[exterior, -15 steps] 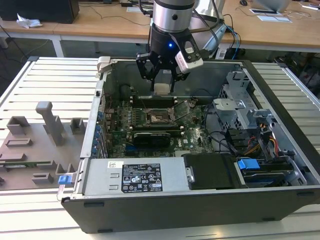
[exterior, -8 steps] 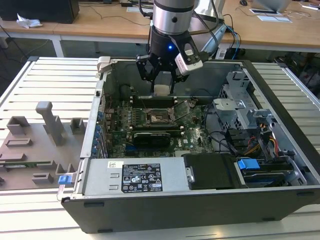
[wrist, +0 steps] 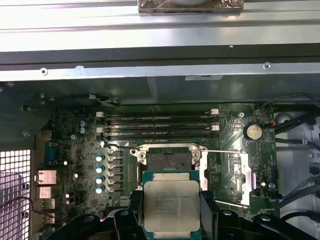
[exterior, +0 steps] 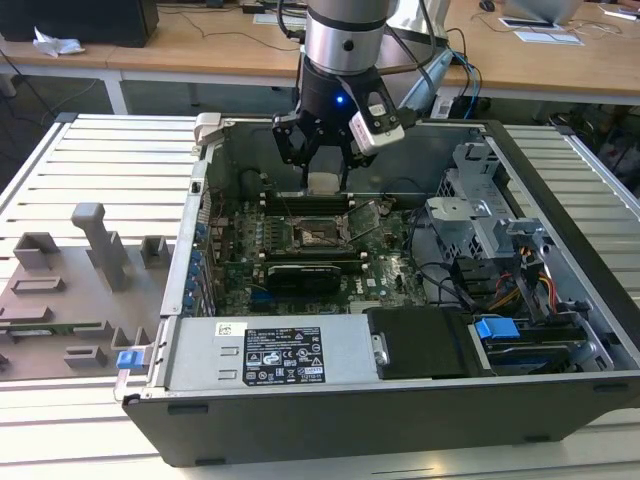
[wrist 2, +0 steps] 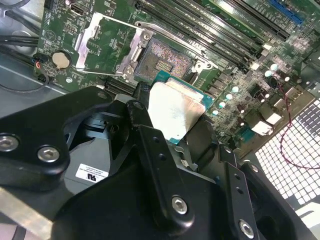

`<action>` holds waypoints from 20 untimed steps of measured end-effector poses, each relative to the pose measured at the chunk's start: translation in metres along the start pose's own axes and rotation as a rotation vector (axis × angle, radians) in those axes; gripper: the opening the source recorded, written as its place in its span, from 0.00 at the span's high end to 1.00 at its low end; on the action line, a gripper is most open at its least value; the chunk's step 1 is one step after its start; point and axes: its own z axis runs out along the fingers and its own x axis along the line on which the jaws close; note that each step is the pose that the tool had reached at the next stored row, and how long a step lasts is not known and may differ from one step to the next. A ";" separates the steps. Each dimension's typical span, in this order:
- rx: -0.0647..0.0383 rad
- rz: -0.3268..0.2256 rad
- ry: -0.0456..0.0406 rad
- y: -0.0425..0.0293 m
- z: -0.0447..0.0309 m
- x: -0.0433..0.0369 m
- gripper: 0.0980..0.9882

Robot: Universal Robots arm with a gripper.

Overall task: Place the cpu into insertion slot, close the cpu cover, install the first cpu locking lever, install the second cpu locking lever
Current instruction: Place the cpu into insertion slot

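One robot hand grips one cpu by two opposite edges and holds it above the single uncovered insertion slot. The one cpu cover lies flipped open beside the slot. Four long memory slots run nearby.

We are holding our arm straight down, and our gripper is pinching the cpu between its two black fingers.

I see the flat square silvery-grey metal chip, teal-green at its edges; the black gripper; the dark square silver-rimmed socket; the green circuit board, dotted with pale-blue round capacitors.
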 end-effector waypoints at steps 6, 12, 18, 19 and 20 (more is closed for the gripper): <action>0.000 0.000 0.0000 -0.0004 0.0045 -0.0001 0.50; 0.000 0.000 0.0000 -0.0010 0.0116 -0.0002 0.50; 0.000 0.000 0.0000 -0.0015 0.0166 -0.0003 0.50; 0.000 0.000 0.0000 -0.0016 0.0178 -0.0003 0.50; 0.000 0.000 0.0000 -0.0017 0.0187 -0.0003 0.50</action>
